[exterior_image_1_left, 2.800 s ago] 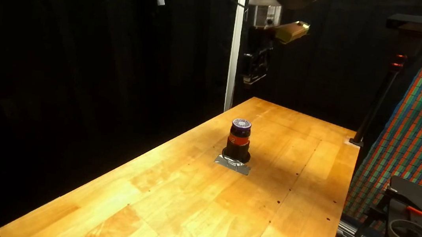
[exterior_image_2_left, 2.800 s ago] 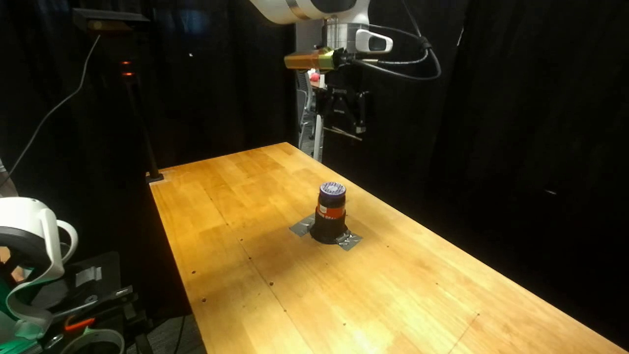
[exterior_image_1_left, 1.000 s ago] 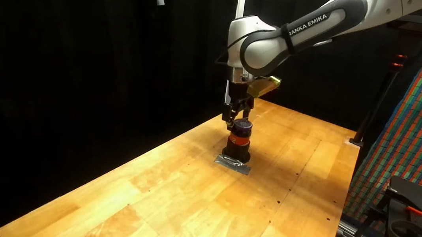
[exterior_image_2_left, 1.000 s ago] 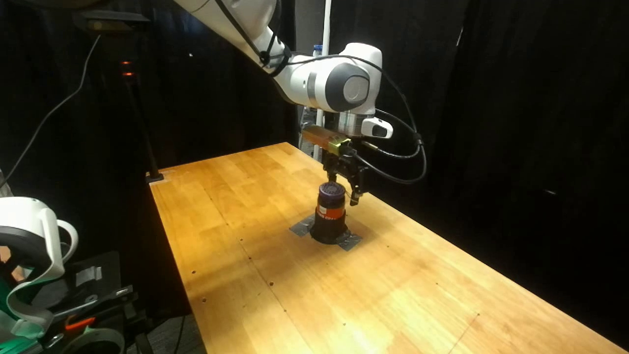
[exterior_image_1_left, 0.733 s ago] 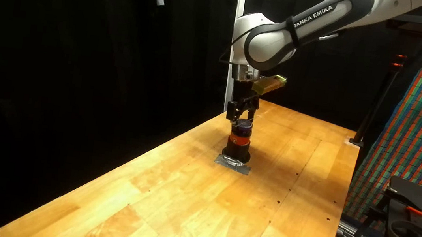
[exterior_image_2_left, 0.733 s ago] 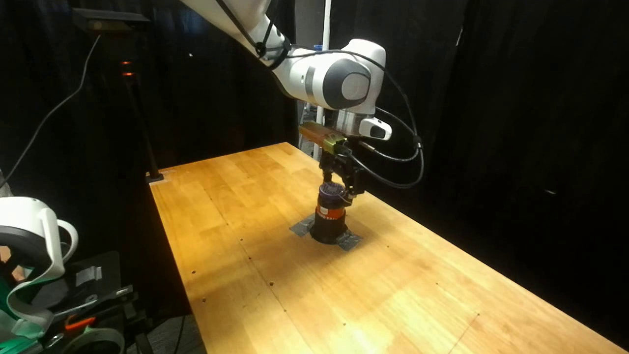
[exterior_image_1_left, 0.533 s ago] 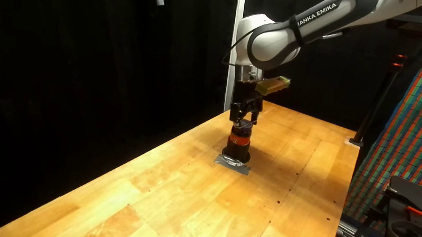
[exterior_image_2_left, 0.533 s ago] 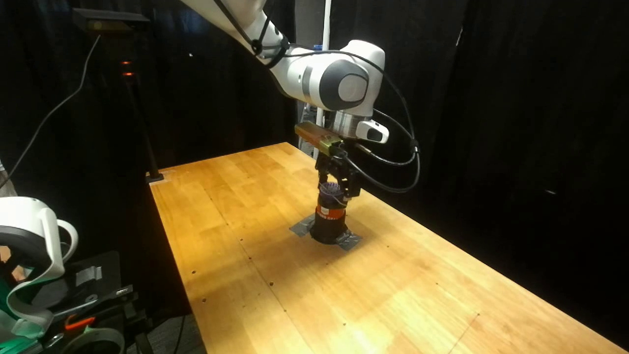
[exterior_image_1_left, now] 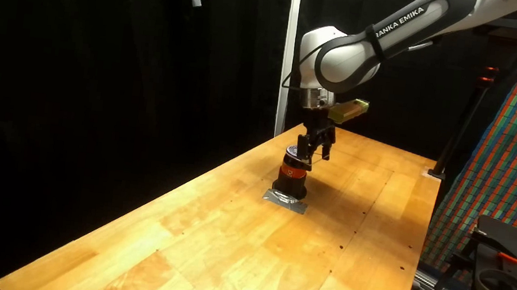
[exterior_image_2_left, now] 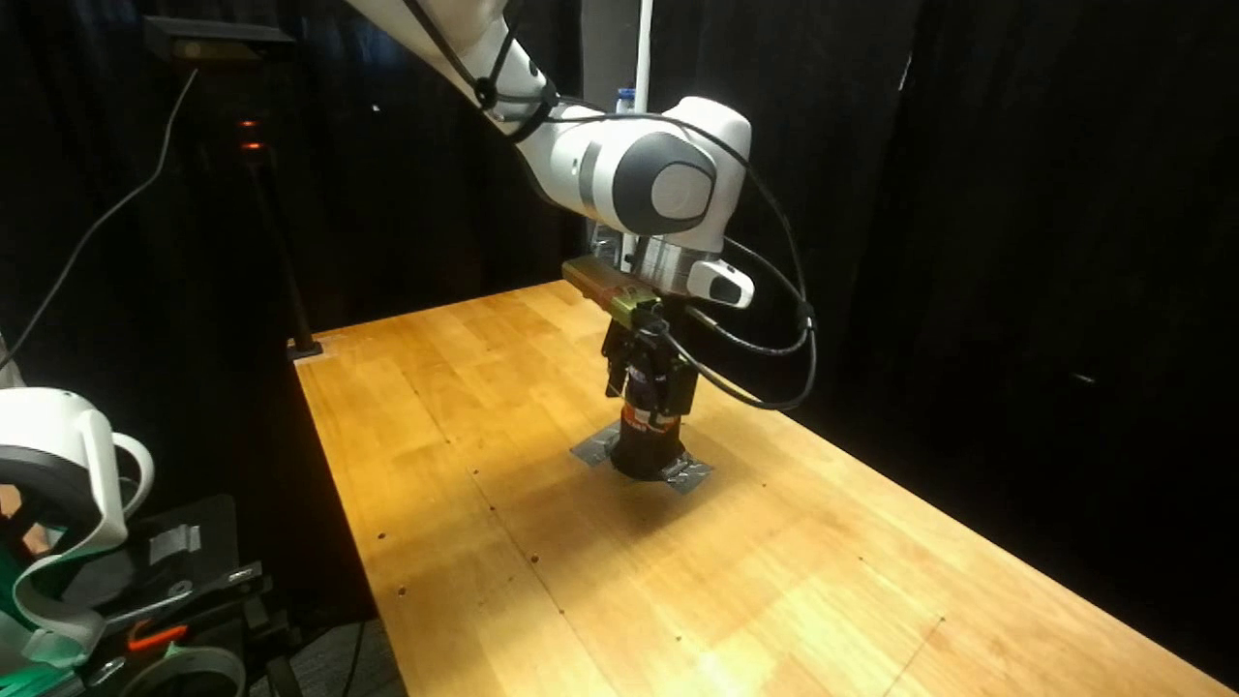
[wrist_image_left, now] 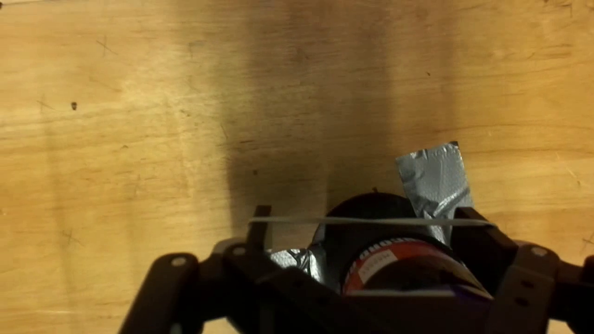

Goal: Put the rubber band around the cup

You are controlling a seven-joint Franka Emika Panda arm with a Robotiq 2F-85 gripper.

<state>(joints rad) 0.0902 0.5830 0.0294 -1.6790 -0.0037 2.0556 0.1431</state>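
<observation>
Black curtain (exterior_image_1_left: 148, 84) backs a butcher-block table (exterior_image_1_left: 237, 245). Cup (exterior_image_1_left: 293, 172), dark with orange-red stripe, stands held down by duct tape (exterior_image_1_left: 291, 206), leaning slightly. Gripper (exterior_image_1_left: 315, 161) jaws stand wide apart, rubber band (wrist_image_left: 371, 221) stretched across them. Key relation: finger line sits beside the cup's upper part, not centred over it; in the wrist view the visible strand crosses above the cup's base. Loop round cup: cannot tell. Judgement: check offset before any release.

White and rounded, that's your arm (exterior_image_1_left: 343, 64), a dark panel (exterior_image_1_left: 401, 22) down its side reading "RANKA EMIKA" in white beside a black strap (exterior_image_1_left: 375, 43)! Black cables (exterior_image_2_left: 805, 315) loop off it, a silver collar (exterior_image_1_left: 316, 98) gleams, an amber box (exterior_image_1_left: 348, 111) juts out, and your black gripper (wrist_image_left: 364, 225) shows round, pale screws (wrist_image_left: 539, 251).
</observation>
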